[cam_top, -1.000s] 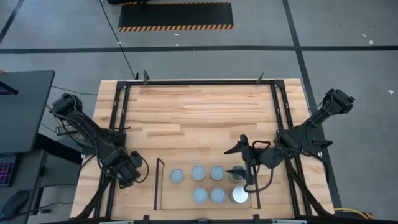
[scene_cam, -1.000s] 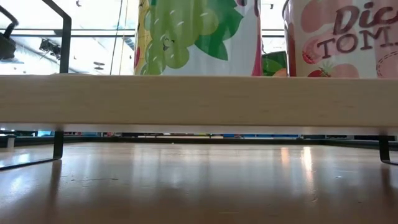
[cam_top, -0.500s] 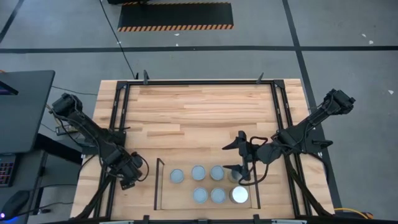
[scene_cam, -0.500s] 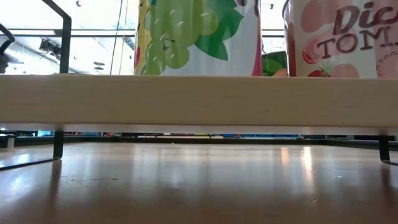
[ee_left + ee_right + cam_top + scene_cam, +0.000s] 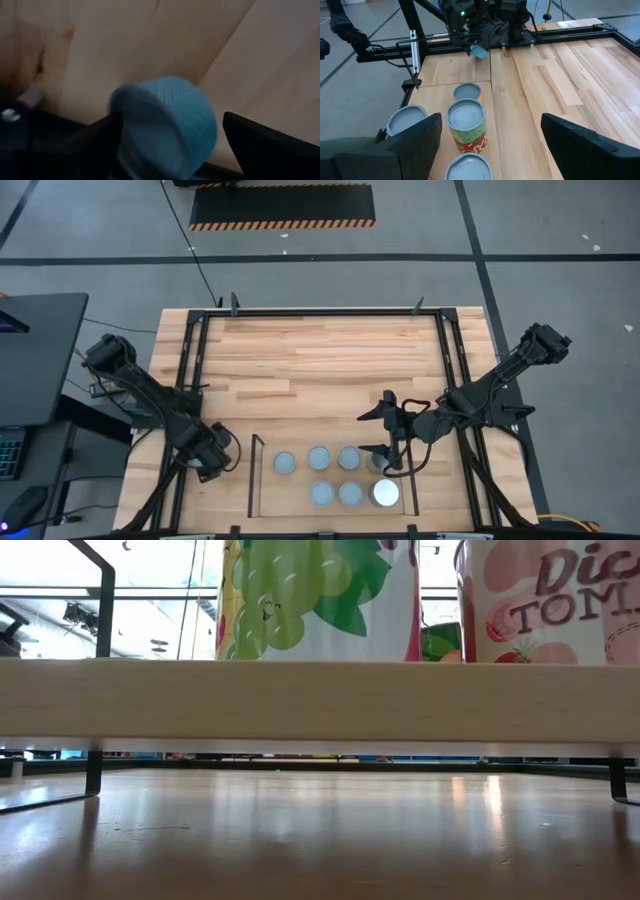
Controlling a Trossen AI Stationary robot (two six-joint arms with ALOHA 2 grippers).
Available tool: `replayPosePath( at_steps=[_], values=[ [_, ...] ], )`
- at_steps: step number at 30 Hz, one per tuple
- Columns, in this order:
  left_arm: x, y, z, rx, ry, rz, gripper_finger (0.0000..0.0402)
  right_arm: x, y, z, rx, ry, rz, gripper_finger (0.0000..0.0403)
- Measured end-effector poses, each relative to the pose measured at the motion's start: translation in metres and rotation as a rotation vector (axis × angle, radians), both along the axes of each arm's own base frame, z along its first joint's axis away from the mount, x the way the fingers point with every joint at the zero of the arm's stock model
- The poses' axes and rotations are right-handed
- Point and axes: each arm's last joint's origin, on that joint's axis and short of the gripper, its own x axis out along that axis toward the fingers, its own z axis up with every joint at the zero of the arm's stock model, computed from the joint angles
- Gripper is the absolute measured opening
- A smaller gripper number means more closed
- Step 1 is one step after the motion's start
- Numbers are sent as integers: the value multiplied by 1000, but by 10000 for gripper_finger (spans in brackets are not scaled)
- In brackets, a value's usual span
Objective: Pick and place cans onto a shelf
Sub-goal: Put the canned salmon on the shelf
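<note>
seven cans (image 5: 334, 476) sit in the shelf (image 5: 254, 478) at the surface's (image 5: 320, 360) six o'clock edge: three in the near row, four behind, a bright white top (image 5: 385, 493) at the near right end. the right claw (image 5: 388, 437), fingers apart and holding nothing, hangs over the far row's right end. at eight o'clock the left claw (image 5: 213, 463) sinks toward the table off the shelf's left rail, fingers wide, a blue cap-like thing (image 5: 165, 125) between them.
</note>
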Motion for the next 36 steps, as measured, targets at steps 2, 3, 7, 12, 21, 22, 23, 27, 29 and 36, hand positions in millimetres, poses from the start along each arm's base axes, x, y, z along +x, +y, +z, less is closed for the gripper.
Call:
replayPosePath(
  at_steps=[2,3,7,12,21,22,23,27,29,36],
  values=[
    [3,-3,-4,-1,0,0,351,0,0,0,2,-2,0,348],
    [4,-4,-5,-6,0,0,350,0,0,0,2,-2,0,348],
    [5,-6,-9,-16,36,27,344,0,0,1,6,-9,0,348],
    [4,-7,-9,-48,76,51,296,1,0,1,9,-15,0,348],
    [2,-7,-8,-57,127,97,145,1,0,1,4,-14,2,348],
    [2,-7,-7,-69,144,115,135,1,0,1,3,-14,2,348],
    [2,-7,-6,-79,163,141,134,1,0,1,3,-14,3,348],
    [5,-9,2,-131,298,321,134,1,0,1,-1,-14,4,348],
    [9,-9,6,-142,370,456,137,1,0,1,-7,-14,6,348],
    [24,2,6,-142,392,673,159,0,0,1,-26,-13,14,348]
  ],
)
